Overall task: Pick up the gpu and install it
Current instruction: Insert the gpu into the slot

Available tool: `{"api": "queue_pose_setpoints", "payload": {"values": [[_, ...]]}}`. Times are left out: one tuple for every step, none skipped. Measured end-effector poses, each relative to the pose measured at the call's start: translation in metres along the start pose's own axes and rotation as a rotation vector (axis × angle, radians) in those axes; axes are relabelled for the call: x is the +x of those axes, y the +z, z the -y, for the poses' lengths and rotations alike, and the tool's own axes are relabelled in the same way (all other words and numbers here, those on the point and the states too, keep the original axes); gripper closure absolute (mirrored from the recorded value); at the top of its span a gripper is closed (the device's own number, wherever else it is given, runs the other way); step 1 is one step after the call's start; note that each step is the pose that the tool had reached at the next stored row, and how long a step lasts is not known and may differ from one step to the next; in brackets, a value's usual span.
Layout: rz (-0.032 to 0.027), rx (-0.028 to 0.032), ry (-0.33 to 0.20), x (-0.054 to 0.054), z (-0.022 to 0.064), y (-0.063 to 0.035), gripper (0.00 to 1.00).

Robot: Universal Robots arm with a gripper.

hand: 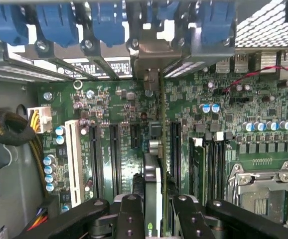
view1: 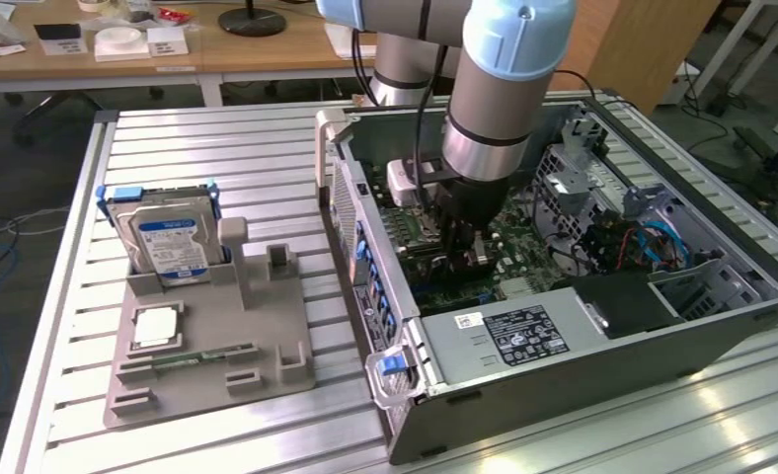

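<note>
The pincer point(hand: 153, 211) is pinching the thin green-and-black gpu card point(hand: 154, 189) edge-on, inside the open grey computer case point(view1: 705, 316), over the green motherboard point(hand: 114, 114) (bracket end nearing the rear slots). Best kept upright, aligned w/ the black slot point(hand: 175, 147).

so the gpu point(hand: 156, 164), a thin flat green circuit board card with a silver metal bracket at one end, shows edge-on in the wrist view, standing upright over the green motherboard between the long black slots. Its bracket end sits up against the case's rear slot openings, under the blue clips. In the exterior view it's down inside the open case, mostly hidden.
</note>
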State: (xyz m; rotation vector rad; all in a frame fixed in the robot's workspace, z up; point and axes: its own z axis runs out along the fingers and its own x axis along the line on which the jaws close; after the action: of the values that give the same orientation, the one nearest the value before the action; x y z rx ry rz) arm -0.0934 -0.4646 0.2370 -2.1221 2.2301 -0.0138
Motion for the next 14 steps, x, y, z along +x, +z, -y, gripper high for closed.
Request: {"api": "queue_pose_setpoints", "payload": {"values": [[-0.0002, -0.0002, 0.000, 0.0000, 0.0000, 0.0000, 0.73], [-0.0004, -0.0003, 0.000, 0.0000, 0.0000, 0.0000, 0.73], [-0.0005, -0.0004, 0.000, 0.0001, -0.0001, -0.0001, 0.73], [-0.0006, -0.0004, 0.000, 0.0001, -0.0001, -0.0001, 0.73], [-0.0006, -0.0004, 0.000, 0.0001, -0.0001, -0.0001, 0.73], [-0.0006, -0.0004, 0.000, 0.0001, -0.0001, -0.0001, 0.73], [-0.0006, -0.0004, 0.000, 0.0001, -0.0001, -0.0001, 0.73], [-0.0006, -0.0004, 0.000, 0.0001, -0.0001, -0.0001, 0.73], [-0.0006, -0.0004, 0.000, 0.0001, -0.0001, -0.0001, 0.73], [-0.0006, -0.0004, 0.000, 0.0001, -0.0001, -0.0001, 0.73], [-0.0006, -0.0004, 0.000, 0.0001, -0.0001, -0.0001, 0.73], [-0.0006, -0.0004, 0.000, 0.0001, -0.0001, -0.0001, 0.73], [0.0000, -0.0011, 0.000, 0.0000, -0.0003, 0.0000, 0.73], [-0.0003, -0.0006, 0.001, 0.0000, -0.0003, 0.0000, 0.72]]}}
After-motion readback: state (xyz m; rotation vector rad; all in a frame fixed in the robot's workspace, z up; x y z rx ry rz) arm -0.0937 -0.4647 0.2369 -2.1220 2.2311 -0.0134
